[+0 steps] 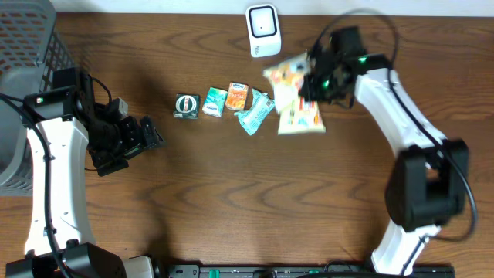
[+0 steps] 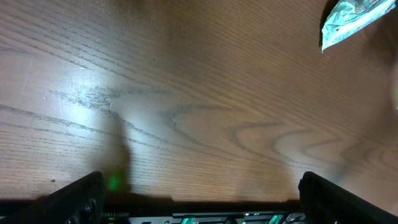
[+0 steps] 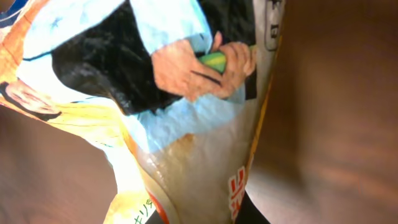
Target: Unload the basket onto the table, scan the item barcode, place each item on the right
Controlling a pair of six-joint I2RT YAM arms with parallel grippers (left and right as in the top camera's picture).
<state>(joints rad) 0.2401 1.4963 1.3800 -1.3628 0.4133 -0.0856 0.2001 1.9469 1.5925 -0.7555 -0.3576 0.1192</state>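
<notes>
— At the far left, beside the grey basket (image 1: pixel 19 54), hanging over bare table (image 1: pixel 231 201): left pincer (image 1: pixel 154 139), spread wide apart, gripping nothing, pointing toward a row of small packs.

— And moving along that row?

— Lying side by side, well apart from both pincers: dark pack with a round label (image 1: pixel 186 106), green pack (image 1: pixel 214 102), orange pack (image 1: pixel 238 96), pale blue wrapper (image 1: pixel 255 113). Not being touched by anything.

— Then the one being worked on?

— Further right, held up off the table near the blue wrapper: big snack bag (image 1: pixel 299 116). Sitting right on top of it, right pincer (image 1: pixel 310 83), pressed together and apparently pinching the bag's upper part. Filling the whole right wrist view with print, so sitting hard against the fingers.

— So which step?

— Looking like the lift, already under way.

— Calling for what next?

— Probably carrying the bag up and left to the white scanner (image 1: pixel 262 31), standing near the table's far edge, close to the bag's top corner. Needing the barcode side turned toward the scanner's face. Not showing a barcode in any view, so impossible to say which side is carrying it. Risking a slip too, judging by thin crinkly film hanging from one pinch.
</notes>
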